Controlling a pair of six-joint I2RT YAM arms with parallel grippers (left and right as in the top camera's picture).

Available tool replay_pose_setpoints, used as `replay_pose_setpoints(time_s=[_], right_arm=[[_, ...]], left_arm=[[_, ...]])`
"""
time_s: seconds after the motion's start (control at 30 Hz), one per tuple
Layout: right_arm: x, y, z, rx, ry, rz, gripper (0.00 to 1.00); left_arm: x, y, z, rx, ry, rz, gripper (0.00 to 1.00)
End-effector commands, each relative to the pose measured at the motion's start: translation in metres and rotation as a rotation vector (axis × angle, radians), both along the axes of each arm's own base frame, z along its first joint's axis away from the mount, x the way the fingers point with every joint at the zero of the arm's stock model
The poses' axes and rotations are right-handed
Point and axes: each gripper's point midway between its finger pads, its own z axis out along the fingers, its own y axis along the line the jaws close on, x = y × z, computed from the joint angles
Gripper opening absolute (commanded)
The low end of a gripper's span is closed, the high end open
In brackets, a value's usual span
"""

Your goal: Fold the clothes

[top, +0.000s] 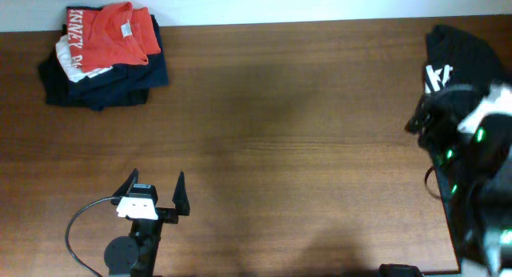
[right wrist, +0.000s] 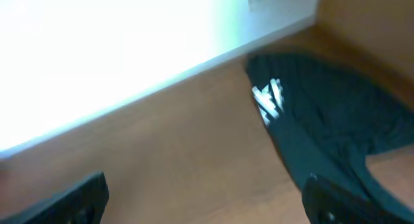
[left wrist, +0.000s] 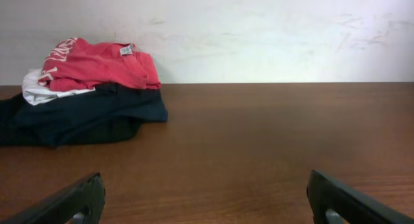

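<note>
A stack of folded clothes lies at the far left corner: a red shirt on a white one on dark navy garments; it also shows in the left wrist view. A loose black garment with white print lies crumpled at the far right edge, seen in the right wrist view too. My left gripper is open and empty near the front left; its fingers frame bare table. My right gripper is open and empty beside the black garment; the right arm blurs over the garment's near edge.
The brown wooden table spans the view. A white wall runs behind the far edge. A black cable loops by the left arm's base.
</note>
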Motion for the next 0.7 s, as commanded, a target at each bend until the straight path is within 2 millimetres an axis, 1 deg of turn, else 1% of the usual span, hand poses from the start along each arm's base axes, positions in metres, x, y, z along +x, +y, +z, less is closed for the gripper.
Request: replay_pose_setpoints(time_s=[0.0, 0.07, 0.17, 0.23, 0.3, 0.33, 0.47, 0.53, 0.67], right_arm=[[-0.016, 0.014, -0.024, 0.005, -0.095, 0.042, 0.99], [-0.024, 0.021, -0.041, 0.002, -0.175, 0.071, 0.99], [-0.029, 0.026, -0.060, -0.013, -0.273, 0.095, 0.99], [-0.031, 0.036, -0.073, -0.064, -0.330, 0.159, 0.99], [-0.035, 0.042, -0.095, -0.073, -0.355, 0.188, 0.99], [-0.037, 0.043, -0.101, -0.073, -0.368, 0.194, 0.99], [-0.046, 0.043, -0.119, -0.078, -0.436, 0.192, 0.99], [-0.044, 0.045, -0.130, -0.076, -0.440, 0.200, 0.99], [-0.039, 0.044, -0.145, -0.078, -0.453, 0.195, 0.99]], left_arm=[[0.000, 0.000, -0.002, 0.019, 0.002, 0.001, 0.99], [0.000, 0.000, -0.002, 0.019, 0.002, 0.001, 0.99], [0.000, 0.000, -0.002, 0.019, 0.002, 0.001, 0.99], [0.000, 0.000, -0.002, 0.019, 0.002, 0.001, 0.99], [0.000, 0.000, -0.002, 0.019, 0.002, 0.001, 0.99], [0.000, 0.000, -0.002, 0.019, 0.002, 0.001, 0.99], [0.000, 0.000, -0.003, 0.019, 0.002, 0.001, 0.99], [0.000, 0.000, -0.002, 0.019, 0.002, 0.001, 0.99], [0.000, 0.000, -0.002, 0.019, 0.002, 0.001, 0.99]])
